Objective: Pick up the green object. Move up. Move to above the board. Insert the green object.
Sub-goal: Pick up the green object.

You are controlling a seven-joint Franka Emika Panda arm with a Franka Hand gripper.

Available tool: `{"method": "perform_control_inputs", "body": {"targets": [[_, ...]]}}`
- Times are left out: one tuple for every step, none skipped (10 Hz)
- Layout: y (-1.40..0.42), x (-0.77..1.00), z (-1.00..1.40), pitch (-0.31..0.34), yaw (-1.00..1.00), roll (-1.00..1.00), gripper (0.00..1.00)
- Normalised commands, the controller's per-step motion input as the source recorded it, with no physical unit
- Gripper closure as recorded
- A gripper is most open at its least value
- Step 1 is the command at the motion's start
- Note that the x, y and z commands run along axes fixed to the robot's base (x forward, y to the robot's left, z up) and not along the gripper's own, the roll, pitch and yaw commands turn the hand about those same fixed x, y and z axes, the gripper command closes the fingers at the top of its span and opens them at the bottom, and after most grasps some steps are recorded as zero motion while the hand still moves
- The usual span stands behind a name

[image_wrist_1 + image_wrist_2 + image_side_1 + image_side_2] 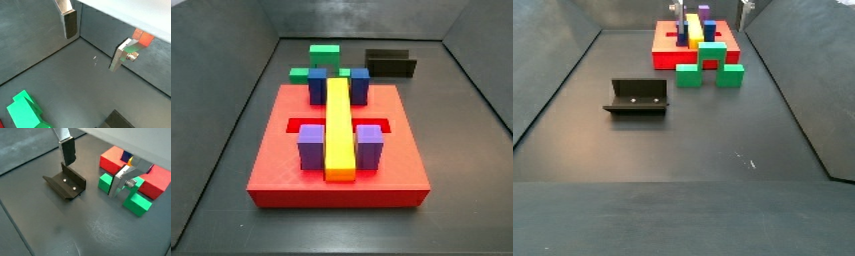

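Count, all views:
- green object (708, 62): 1, bridge-shaped.
- board (291, 158): 1, red.
- yellow bar (338, 125): 1, on the board.
- blue blocks: 2 (317, 83) (360, 81).
- purple blocks: 2 (311, 147) (370, 145).
- fixture (637, 97): 1, dark.
- gripper (95, 165): 1, high over the floor, with 2 fingers (67, 150) (121, 181), spread with nothing between.
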Motion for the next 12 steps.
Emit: {"method": "perform_control_inputs", "body": {"targets": [[-0.09,0.03,-0.04,-0.010,0.00,-0.05,0.00],[-0.54,-0.08,-0.16,-0.044,0.00,0.00,0.00],[-0.90,-0.17,-0.13,-0.026,0.07,0.13,0.00],[-0.91,-0.23,-0.15,-0.033,0.09,0.18,0.00],[-0.88,-0.27,-0.20,-0.029,0.12,0.19,0.00],[-0.89,-0.27,-0.21,-0.037,0.12,0.19,0.00],[-0.89,-0.21,-0.19,-0.064,0.14,0.17,0.00],[-0.80,0.00,-0.26,-0.066,0.16,0.14,0.00],[-0.65,0.00,-0.30,-0.094,0.11,0.07,0.00],[-0.41,0.22,-0.39,-0.131,0.01,0.03,0.00],[-0.13,0.26,-0.31,-0.061,-0.05,0.09,0.00],[0.00,0.00,-0.22,-0.011,-0.02,0.07,0.00]]}}
